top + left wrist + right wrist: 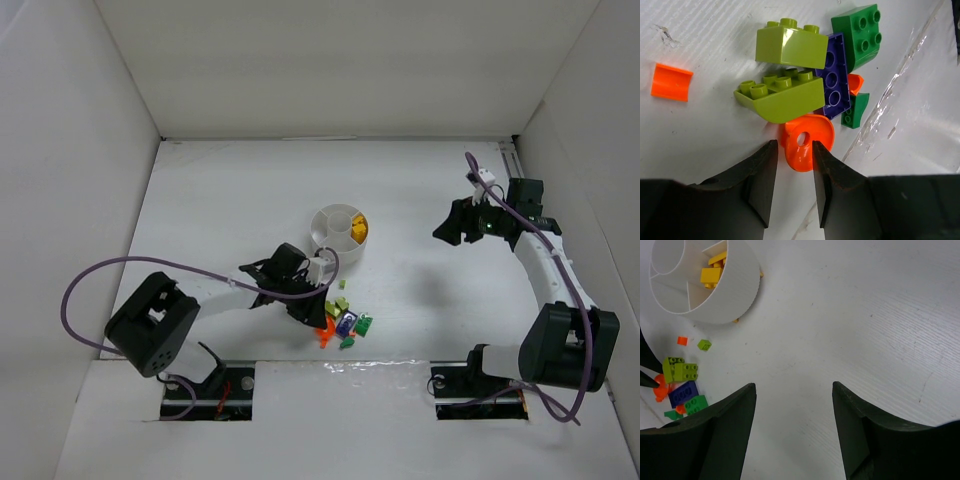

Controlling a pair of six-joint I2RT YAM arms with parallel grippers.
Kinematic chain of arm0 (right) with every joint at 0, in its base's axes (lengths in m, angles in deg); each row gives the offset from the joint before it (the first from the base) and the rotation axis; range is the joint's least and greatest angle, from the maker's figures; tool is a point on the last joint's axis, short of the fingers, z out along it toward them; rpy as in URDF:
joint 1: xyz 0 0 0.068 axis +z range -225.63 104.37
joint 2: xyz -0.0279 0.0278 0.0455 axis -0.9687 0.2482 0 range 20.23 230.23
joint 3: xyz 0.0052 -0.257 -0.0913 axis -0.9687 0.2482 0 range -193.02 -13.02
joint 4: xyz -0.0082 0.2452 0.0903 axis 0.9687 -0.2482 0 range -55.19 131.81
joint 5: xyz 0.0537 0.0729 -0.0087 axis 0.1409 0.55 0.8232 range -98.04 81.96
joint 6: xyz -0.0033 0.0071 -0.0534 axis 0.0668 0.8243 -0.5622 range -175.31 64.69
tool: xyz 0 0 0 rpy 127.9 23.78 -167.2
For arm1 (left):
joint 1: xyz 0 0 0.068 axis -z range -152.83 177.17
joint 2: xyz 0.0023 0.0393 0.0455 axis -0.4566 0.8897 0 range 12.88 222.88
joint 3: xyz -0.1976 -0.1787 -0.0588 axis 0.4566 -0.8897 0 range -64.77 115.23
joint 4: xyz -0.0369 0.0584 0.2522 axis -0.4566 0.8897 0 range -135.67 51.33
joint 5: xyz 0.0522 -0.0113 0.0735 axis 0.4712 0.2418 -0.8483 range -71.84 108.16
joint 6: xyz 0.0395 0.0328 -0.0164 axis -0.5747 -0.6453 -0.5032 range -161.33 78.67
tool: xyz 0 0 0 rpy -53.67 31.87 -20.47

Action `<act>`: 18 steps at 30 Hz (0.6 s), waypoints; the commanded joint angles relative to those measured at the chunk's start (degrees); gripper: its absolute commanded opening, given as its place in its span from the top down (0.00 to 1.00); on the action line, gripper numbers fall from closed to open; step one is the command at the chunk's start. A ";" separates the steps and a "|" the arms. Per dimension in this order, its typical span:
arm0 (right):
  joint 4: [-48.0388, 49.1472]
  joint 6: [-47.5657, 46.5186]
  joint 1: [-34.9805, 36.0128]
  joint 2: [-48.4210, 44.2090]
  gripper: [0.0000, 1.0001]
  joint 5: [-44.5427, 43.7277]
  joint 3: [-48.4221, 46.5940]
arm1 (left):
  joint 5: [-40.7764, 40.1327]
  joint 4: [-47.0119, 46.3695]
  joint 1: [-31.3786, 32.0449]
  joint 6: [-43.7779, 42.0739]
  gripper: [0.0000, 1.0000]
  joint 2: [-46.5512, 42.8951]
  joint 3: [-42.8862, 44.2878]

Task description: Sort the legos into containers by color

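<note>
The legos lie in a small pile [345, 322] on the table in front of the white dish [318, 225]. In the left wrist view the pile holds two lime bricks [790, 45] [780, 95], a purple plate [832, 80], a green brick [860, 32] and a round orange piece with a hole [802, 150]. My left gripper [794, 145] [315, 322] is down at the pile, its narrow jaws part open at that orange piece, which rests on the table. Yellow bricks [712, 272] fill one wedge of the containers. My right gripper [450, 228] [794, 385] hangs open and empty at the right.
A loose orange curved piece [671, 81] lies left of the pile. Small orange [682, 341] and lime [704, 344] bits sit between the dish wall [735, 295] and the pile. White walls box in the table on three sides.
</note>
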 commanded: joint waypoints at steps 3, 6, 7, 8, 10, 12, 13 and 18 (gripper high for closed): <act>1.07 -2.12 -0.06 -0.21 0.33 0.62 -2.35 | 0.69 1.03 0.06 -0.47 0.70 1.93 2.40; 1.07 -2.65 -0.59 -0.21 0.33 1.14 -2.35 | -0.01 1.03 0.58 -0.47 0.74 2.46 2.41; 1.07 -2.65 -0.59 -0.21 0.33 1.15 -2.35 | -0.02 1.03 0.58 -0.47 0.76 2.46 2.41; 1.07 -2.65 -1.11 -0.21 0.33 1.15 -2.35 | -0.02 1.03 0.58 -0.47 0.77 2.46 2.41; 1.07 -2.65 -1.12 -0.21 0.33 1.15 -2.35 | -0.02 1.03 0.58 -0.47 0.86 2.46 2.41; 0.54 -3.25 -1.12 -0.21 0.33 1.15 -2.35 | -0.02 1.03 0.58 -0.47 0.94 2.46 2.41; 0.54 -3.26 -1.12 -0.21 0.33 1.15 -2.35 | -0.02 1.03 0.58 -0.47 0.98 1.77 2.41; 0.54 -3.26 -1.12 -0.21 0.33 2.37 -2.35 | -0.54 1.03 0.58 -0.47 1.00 -0.87 2.41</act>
